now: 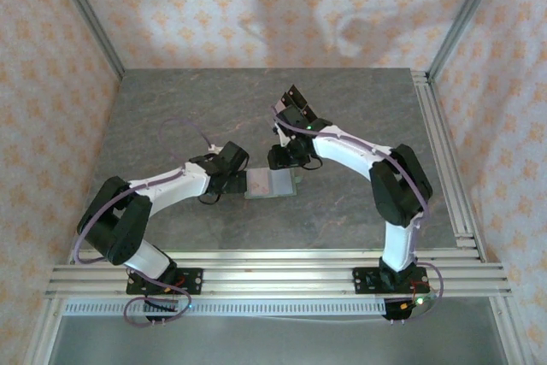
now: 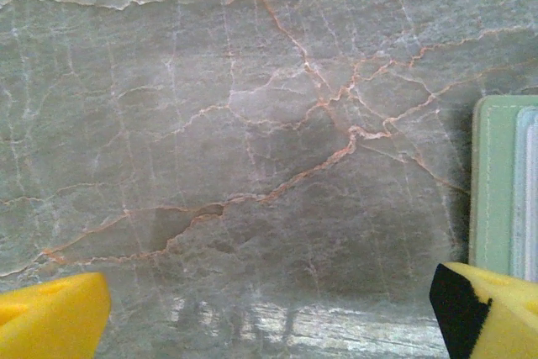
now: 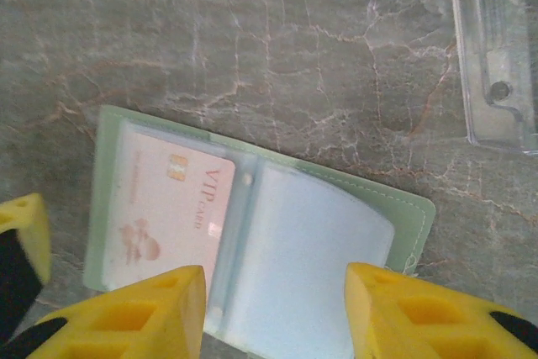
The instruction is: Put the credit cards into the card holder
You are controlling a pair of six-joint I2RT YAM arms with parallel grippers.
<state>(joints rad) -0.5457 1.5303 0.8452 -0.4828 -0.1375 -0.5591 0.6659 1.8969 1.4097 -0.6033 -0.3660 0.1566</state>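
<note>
The card holder (image 1: 270, 184) lies opened flat on the marble table, a sage-green wallet with clear sleeves (image 3: 303, 250). One pinkish credit card (image 3: 168, 208) marked "VIP card" sits inside its left sleeve. My right gripper (image 3: 276, 308) hovers over the holder's far edge, open, with nothing between its yellow fingers; it is also in the top view (image 1: 286, 160). My left gripper (image 2: 269, 317) is open over bare table just left of the holder, whose green edge (image 2: 496, 182) lies beside its right finger. Seen from above, the left gripper (image 1: 232, 168) is by the holder's left end.
A clear plastic stand (image 1: 296, 108) with black rectangles stands behind the right gripper; its base is at the upper right of the right wrist view (image 3: 496, 48). An aluminium rail (image 1: 444, 143) borders the table on the right, and more rails run along the front.
</note>
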